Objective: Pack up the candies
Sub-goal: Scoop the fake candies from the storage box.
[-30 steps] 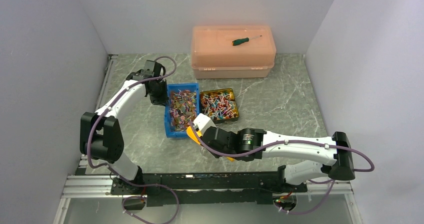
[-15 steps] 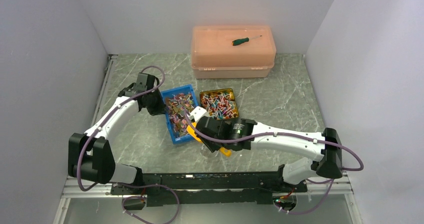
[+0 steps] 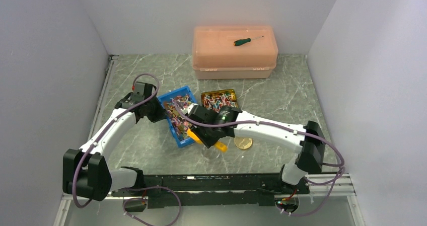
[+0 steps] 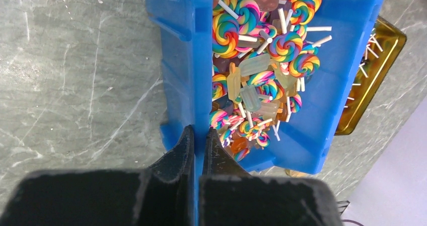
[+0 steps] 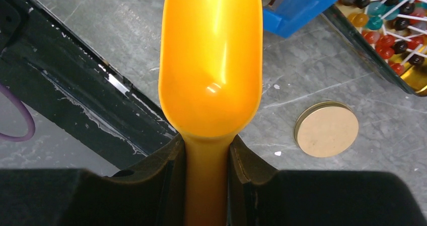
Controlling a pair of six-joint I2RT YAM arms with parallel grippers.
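Since a second ago both arms have swung toward the left. The left arm has drawn back and dragged the blue bin (image 3: 174, 131) round with it, so the bin now sits askew on the table (image 3: 282, 100) instead of square beside the gold tin (image 3: 232, 92). The right arm has reached in further over the table, and a round gold lid (image 3: 243, 143) that it covered before now lies in plain sight.

The left claw (image 4: 197, 135) is clamped tight on the bin's side wall, one finger outside and one inside, close to a corner. Whether the bin is raised off the table at all, I cannot tell.

The candies (image 4: 262, 50) are heaped inside the blue bin: rainbow-swirl lollipops on white sticks mixed with pale block-shaped sweets. More of them, round-headed ones in red, teal and dark colours, fill the gold tin, which stands just beyond the bin's far corner.

The right claw (image 5: 206, 150) is closed on the neck of the orange scoop (image 5: 211, 60), fingers pressed to either side of the handle. The scoop's bowl points away from the wrist and hangs above the table just off the bin's near corner. The round lid lies flat to its right, apart from the tin.

At the back of the table stands a closed peach-coloured box (image 3: 234, 60) with a green-handled screwdriver (image 3: 242, 41) lying on its lid.
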